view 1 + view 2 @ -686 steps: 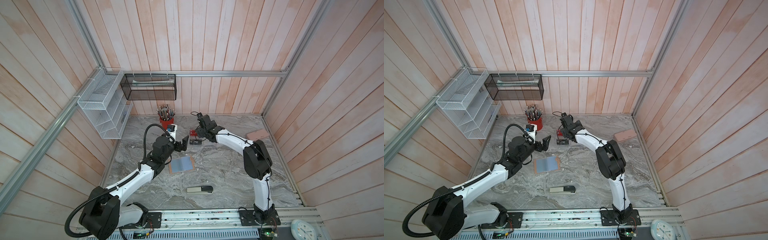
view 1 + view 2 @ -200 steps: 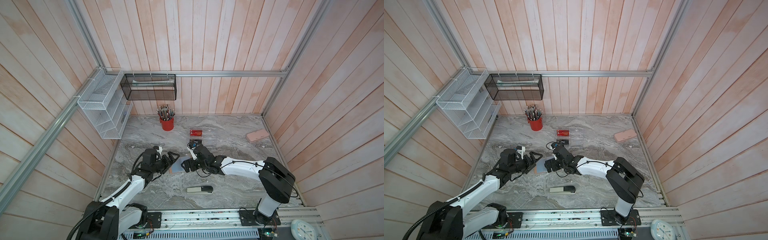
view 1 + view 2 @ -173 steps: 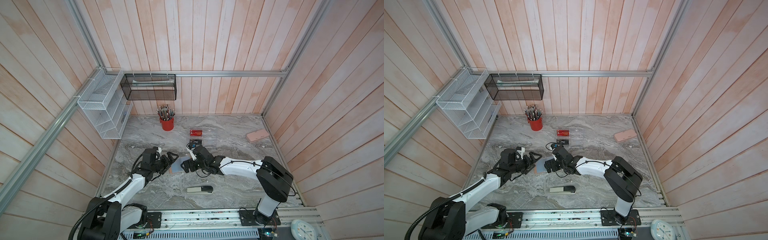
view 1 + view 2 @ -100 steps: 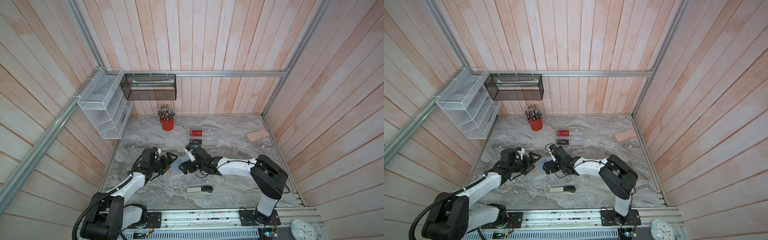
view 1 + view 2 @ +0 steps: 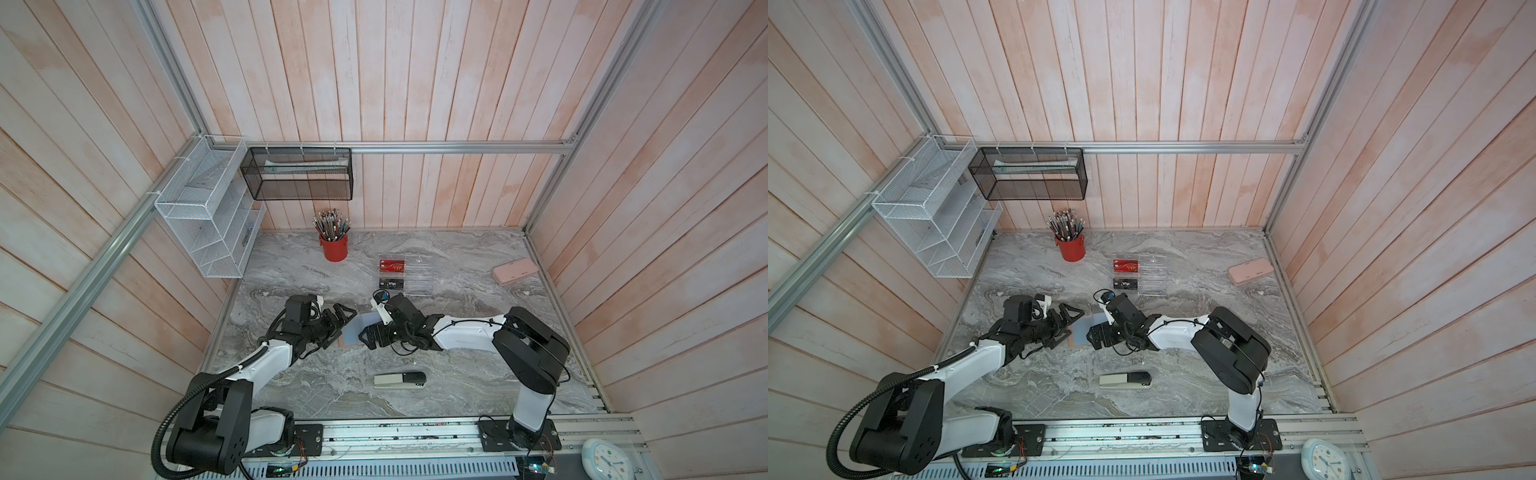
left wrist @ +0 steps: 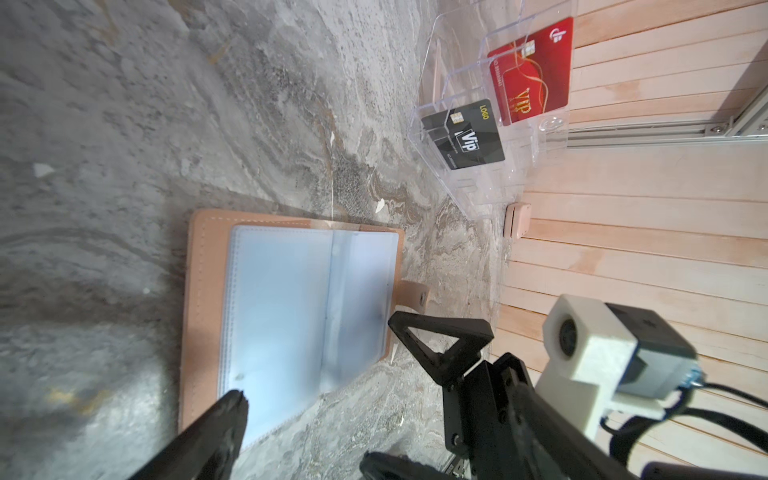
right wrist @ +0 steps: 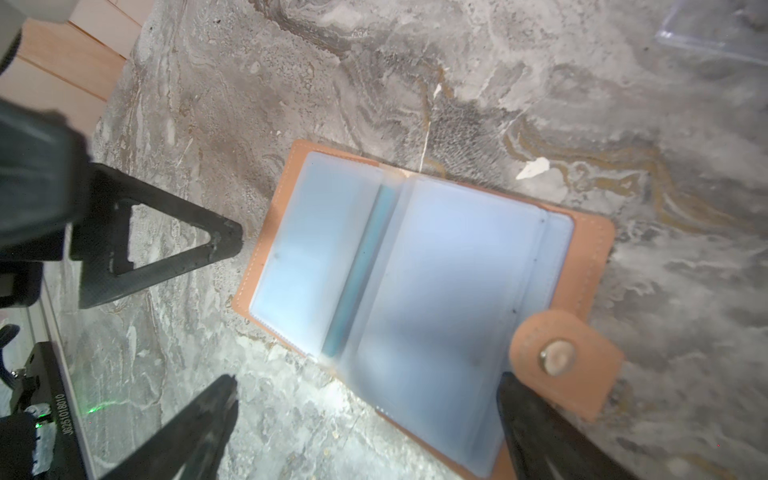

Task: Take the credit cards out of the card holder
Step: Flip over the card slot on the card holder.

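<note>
**Open card holder lies between two empty, wide-spread grippers**

The small tan-pink leather-look folding card holder [image 5: 352,332] lies spread flat on the grey marble-look tabletop [image 5: 457,374], with its clear bluish plastic sleeves facing up; in both top views the black left gripper [image 5: 337,326] sits just beside one edge of it, and the black right gripper [image 5: 368,337] sits just beside the opposite, snap-tab edge; both have their jaws spread wide and hold nothing; in the right wrist view the round snap tab [image 7: 561,353] overlaps one finger of the right gripper, though contact cannot be told; a thin teal strip of plastic shows at the holder's centre fold. Farther back on the tabletop a clear acrylic rack [image 5: 417,276] carries a flat red card [image 6: 530,70] printed "VIP" in gold and a flat black card [image 6: 463,135] printed "VIP" in white with "LOGO" in yellow; the smaller print is unreadable.
</note>
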